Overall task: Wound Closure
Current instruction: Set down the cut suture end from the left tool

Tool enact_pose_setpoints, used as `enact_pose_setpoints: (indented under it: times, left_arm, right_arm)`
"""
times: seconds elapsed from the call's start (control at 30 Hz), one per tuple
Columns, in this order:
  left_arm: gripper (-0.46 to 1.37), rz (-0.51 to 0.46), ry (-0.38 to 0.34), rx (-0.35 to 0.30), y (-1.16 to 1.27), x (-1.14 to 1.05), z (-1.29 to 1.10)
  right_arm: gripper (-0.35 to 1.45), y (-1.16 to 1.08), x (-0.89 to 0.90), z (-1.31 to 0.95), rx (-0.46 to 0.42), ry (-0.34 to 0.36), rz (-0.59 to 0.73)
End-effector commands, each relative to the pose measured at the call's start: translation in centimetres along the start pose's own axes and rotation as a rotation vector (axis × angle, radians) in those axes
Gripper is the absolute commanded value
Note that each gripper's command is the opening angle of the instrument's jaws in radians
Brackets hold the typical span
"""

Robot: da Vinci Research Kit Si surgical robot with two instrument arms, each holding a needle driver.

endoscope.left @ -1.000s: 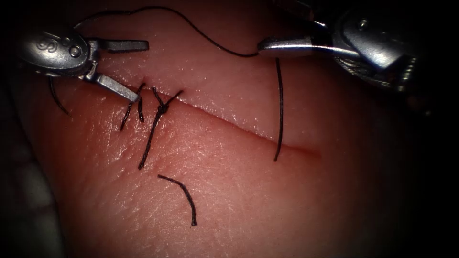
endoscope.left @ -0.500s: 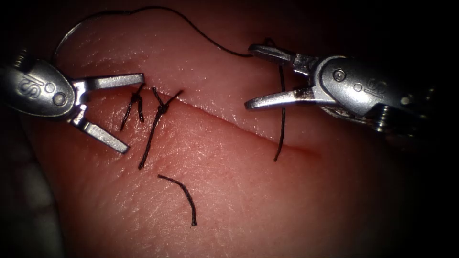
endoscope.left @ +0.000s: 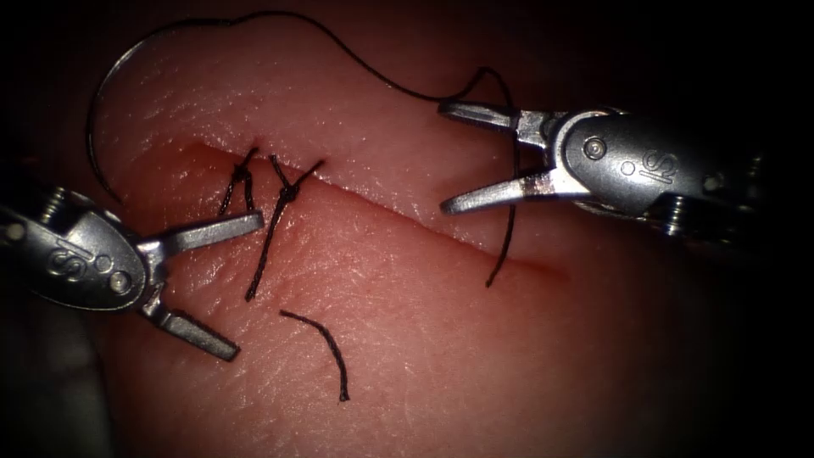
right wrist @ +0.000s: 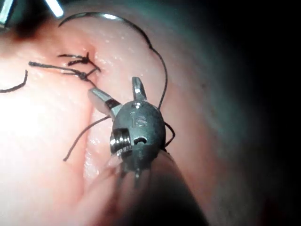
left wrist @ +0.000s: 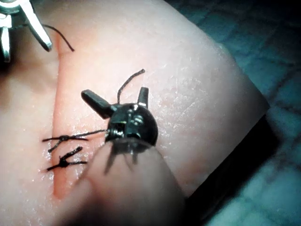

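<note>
Cut [endoscope.left: 407, 222] runs diagonally across the tissue [endoscope.left: 407, 373]. 2 knotted stitches [endoscope.left: 287, 193] sit at its left end; the rest of it, toward the right, is unstitched. 1 loose cut end of thread [endoscope.left: 326, 348] lies below the cut, apart from everything.

Needle [endoscope.left: 95, 110] is free: it curves along the far left edge of the tissue, up and left of the stitches, held by neither tool. I can't tell if its lower tip is in the tissue. Thread [endoscope.left: 356, 59] runs from it across the top and loops over the right tool's upper jaw. It then drops across the cut, and its end lies just below the cut.

Right tool [endoscope.left: 443, 157] is above the cut, jaws wide apart, gripping nothing. The thread passes near their base but isn't clamped; the right wrist view [right wrist: 113, 86] agrees. Left tool [endoscope.left: 246, 287] is below the cut's left end, jaws spread and empty, upper jaw beside the stitch tails; it looks the same in the left wrist view [left wrist: 114, 92].

My read of the step: between stitches, 2 done, nothing in hand. The next move calls for a regrasp of the needle on its curve, and I'd need to keep the draped thread from snagging on the right tool.
</note>
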Motion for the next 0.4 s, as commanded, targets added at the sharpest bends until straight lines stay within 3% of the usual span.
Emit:
enact_pose_setpoints:
  times: [0.03, 0.4]
  left_arm:
    - [0.74, 0.0, 0.0, 0.004, 0.0, 0.0, 0.0]
    - [0.73, 0.001, 0.0, 0.004, 0.0, -0.01, 0.0]
  right_arm:
    - [1.06, 0.0, -0.01, 0.0, 0.002, -0.001, -0.001]
    - [1.06, 0.01, -0.02, 0.0, 0.003, 0.0, -0.001]
